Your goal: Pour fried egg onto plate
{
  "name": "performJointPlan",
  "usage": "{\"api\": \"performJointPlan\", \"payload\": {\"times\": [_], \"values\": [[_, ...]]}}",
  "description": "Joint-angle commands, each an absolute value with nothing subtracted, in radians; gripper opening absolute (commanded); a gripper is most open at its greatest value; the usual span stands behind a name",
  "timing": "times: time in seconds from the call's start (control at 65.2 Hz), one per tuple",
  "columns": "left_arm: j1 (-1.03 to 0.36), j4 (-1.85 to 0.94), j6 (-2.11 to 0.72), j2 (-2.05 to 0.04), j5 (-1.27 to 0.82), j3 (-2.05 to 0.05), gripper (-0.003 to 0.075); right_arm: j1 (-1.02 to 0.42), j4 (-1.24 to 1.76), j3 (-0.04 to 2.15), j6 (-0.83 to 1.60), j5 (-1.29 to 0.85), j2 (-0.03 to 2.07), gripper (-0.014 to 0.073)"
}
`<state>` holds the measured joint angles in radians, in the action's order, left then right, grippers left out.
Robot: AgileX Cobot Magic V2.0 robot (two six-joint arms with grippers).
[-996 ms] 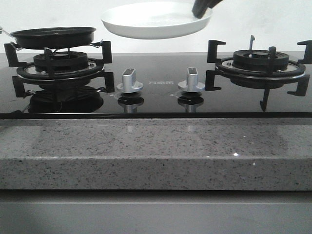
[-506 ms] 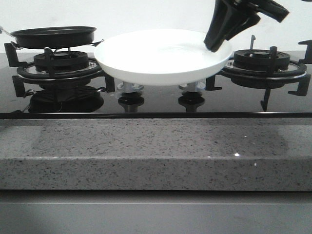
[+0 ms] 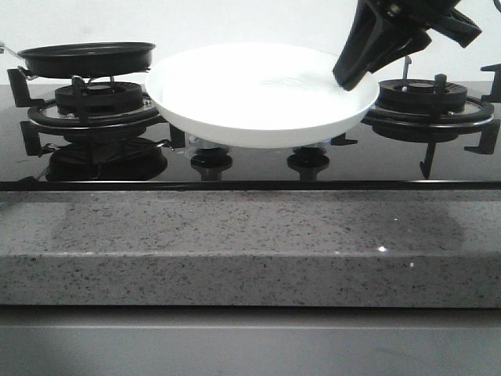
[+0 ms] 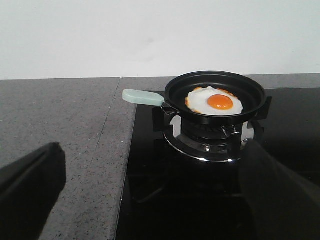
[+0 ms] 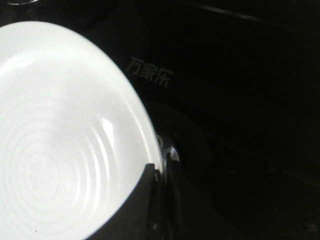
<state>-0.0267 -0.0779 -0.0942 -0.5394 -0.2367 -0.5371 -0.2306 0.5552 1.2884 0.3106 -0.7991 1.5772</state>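
My right gripper (image 3: 354, 72) is shut on the right rim of the white plate (image 3: 258, 94) and holds it just above the stove's knobs, between the two burners. The wrist view shows the plate (image 5: 55, 145) empty, with my fingers (image 5: 145, 200) pinching its rim. The fried egg (image 4: 215, 101) lies in the black pan (image 4: 216, 96) on the left burner; in the front view only the pan (image 3: 86, 58) shows. My left gripper (image 4: 150, 200) is open and empty, some way in front of the pan.
The pan has a pale green handle (image 4: 142, 97) that points toward the grey stone counter (image 4: 55, 125). The right burner (image 3: 427, 106) stands bare behind the plate. A speckled stone ledge (image 3: 250, 243) runs along the stove's front.
My right gripper has brought the plate down from high at the back, toward the front, to just above the knobs. The pan has not moved.
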Motion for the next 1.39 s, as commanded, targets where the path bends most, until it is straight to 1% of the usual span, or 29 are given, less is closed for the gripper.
{"api": "performJointPlan", "payload": {"times": [0.0,0.23,0.307,0.521,0.644,0.751,0.92,1.103,1.211,1.379], "values": [[-0.032,-0.081,-0.085,-0.548,-0.153,-0.566,0.0692,-0.234,0.597,1.309,0.322,-0.774,1.530,-0.0060],[-0.032,-0.234,-0.085,-0.548,-0.144,-0.566,0.0692,-0.234,0.597,1.309,0.322,-0.774,1.530,-0.0060],[-0.032,-0.323,-0.085,-0.551,-0.156,-0.580,0.0692,-0.234,0.597,1.309,0.322,-0.774,1.530,-0.0060],[-0.032,-0.575,-0.085,-0.647,-0.224,-0.686,0.0692,-0.234,0.597,1.309,0.322,-0.774,1.530,-0.0060],[-0.024,-0.675,-0.085,-0.778,-0.288,-0.786,0.0692,-0.234,0.597,1.309,0.322,-0.774,1.530,-0.0060],[0.018,-0.753,-0.085,-0.903,-0.361,-0.880,0.0692,-0.234,0.597,1.309,0.322,-0.774,1.530,-0.0060],[0.157,-0.929,-0.119,-1.103,-0.546,-1.020,0.0692,-0.234,0.597,1.309,0.322,-0.774,1.530,-0.0060],[0.299,-1.228,-0.338,-1.332,-0.766,-1.130,0.0692,-0.234,0.597,1.309,0.322,-0.774,1.530,-0.0060],[0.333,-1.282,-0.390,-1.436,-0.804,-1.186,0.0692,-0.234,0.597,1.309,0.322,-0.774,1.530,-0.0060],[0.336,-1.282,-0.390,-1.554,-0.813,-1.260,0.0692,-0.234,0.597,1.309,0.322,-0.774,1.530,-0.0060]]}}
